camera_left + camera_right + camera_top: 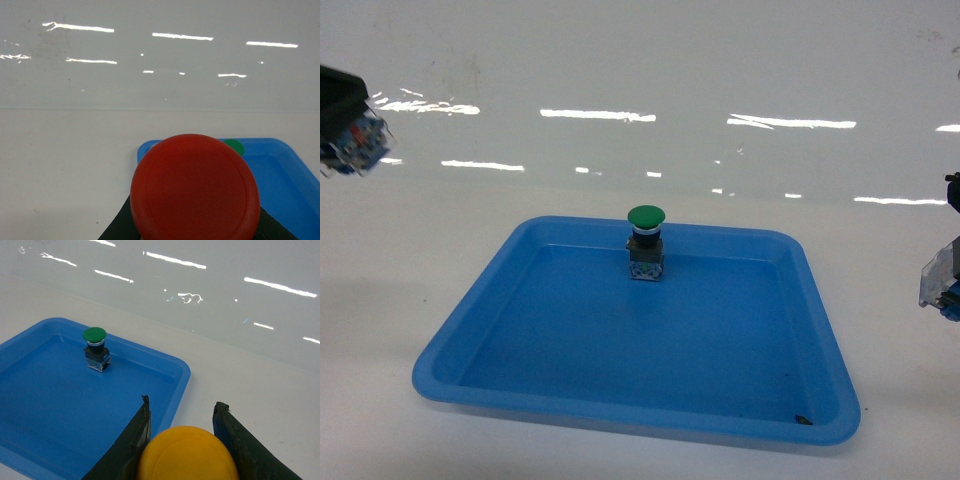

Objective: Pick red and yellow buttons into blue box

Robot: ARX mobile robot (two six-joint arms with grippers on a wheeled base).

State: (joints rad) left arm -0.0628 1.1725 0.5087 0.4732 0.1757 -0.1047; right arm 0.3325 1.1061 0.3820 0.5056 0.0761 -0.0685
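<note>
Two buttons lifted, none boxed yet. Left gripper jaws clenched around red mushroom-cap push-button; right gripper jaws clenched around yellow-capped push-button. Green-capped button alone in shallow blue plastic tray on white bench. Blue box in view; both drops remain.

A green-capped push-button switch stands upright near the far wall of the shallow blue plastic tray. The tray's remaining floor lies bare. White counter surrounds the tray.
</note>
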